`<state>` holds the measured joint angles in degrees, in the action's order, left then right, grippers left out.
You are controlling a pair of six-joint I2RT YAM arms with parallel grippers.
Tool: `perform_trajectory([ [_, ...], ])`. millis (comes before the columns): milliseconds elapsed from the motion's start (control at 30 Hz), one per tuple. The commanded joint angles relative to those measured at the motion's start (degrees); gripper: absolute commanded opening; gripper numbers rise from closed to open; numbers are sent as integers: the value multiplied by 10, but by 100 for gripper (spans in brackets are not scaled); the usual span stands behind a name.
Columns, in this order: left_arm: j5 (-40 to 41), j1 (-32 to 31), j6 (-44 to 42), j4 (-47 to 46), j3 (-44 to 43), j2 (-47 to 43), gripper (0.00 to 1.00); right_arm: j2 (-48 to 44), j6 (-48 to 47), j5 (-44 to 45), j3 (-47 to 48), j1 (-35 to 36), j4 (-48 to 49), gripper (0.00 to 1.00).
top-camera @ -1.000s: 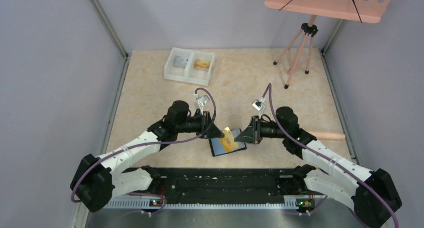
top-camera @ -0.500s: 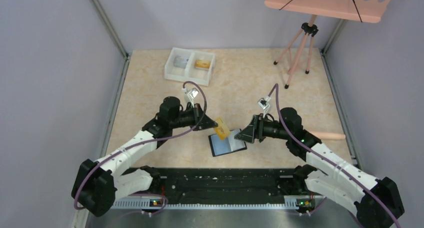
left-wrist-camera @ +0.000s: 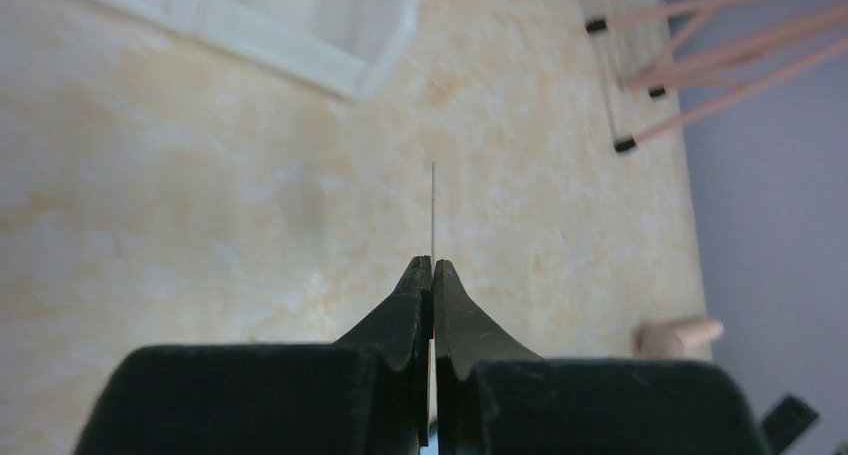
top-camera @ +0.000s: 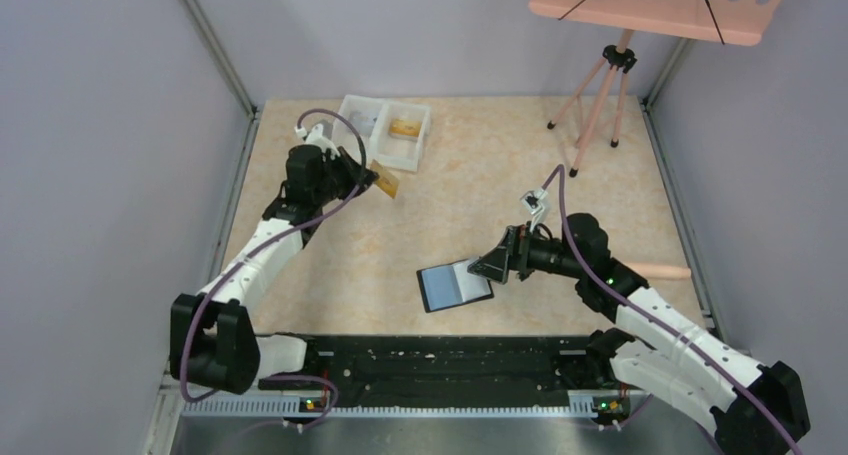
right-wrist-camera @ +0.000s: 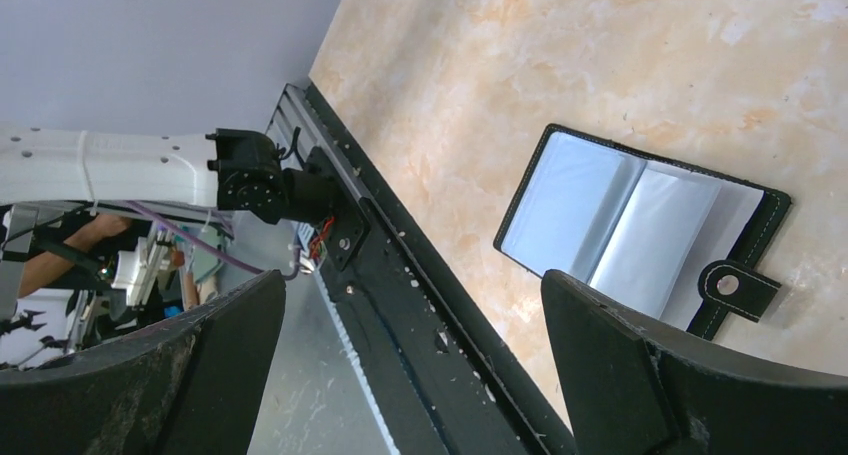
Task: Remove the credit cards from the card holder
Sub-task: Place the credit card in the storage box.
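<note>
One thin gold card [top-camera: 385, 180] — stitched black holder [top-camera: 455, 285] gapes.

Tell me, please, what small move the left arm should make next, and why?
Probably carry the card a little farther, until it hangs over the white tray. The left fingers pinch it just short of the tray's near wall, and another card lies in its right compartment.

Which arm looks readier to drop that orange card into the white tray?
The left. The left gripper is shut on the orange card, close to the white tray. The right gripper hangs open by the card holder, empty and farther from the tray.
</note>
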<state>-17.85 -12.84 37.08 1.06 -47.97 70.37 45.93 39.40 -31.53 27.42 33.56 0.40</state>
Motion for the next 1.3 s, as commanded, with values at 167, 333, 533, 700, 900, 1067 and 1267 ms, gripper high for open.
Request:
perform_trajectory([
  [167,118,35,-29,-160,-125,164,0,6,-7,-7,12,-7,15,99],
  [333,89,38,-16,-230,-206,277,0,21,-17,-3,23,-7,12,99],
  [533,53,38,20,-295,-283,398,0,55,-27,-8,33,-7,18,98],
  [700,34,38,31,-302,-354,480,0,74,-36,-10,46,-7,12,99],
  [900,26,38,16,-296,-418,539,0,92,-39,-8,50,-7,12,98],
  [1067,33,38,10,-288,-443,565,0,106,-40,-8,51,-7,16,99],
  [1267,25,38,12,-285,-466,593,0,115,-52,-1,58,-7,6,98],
])
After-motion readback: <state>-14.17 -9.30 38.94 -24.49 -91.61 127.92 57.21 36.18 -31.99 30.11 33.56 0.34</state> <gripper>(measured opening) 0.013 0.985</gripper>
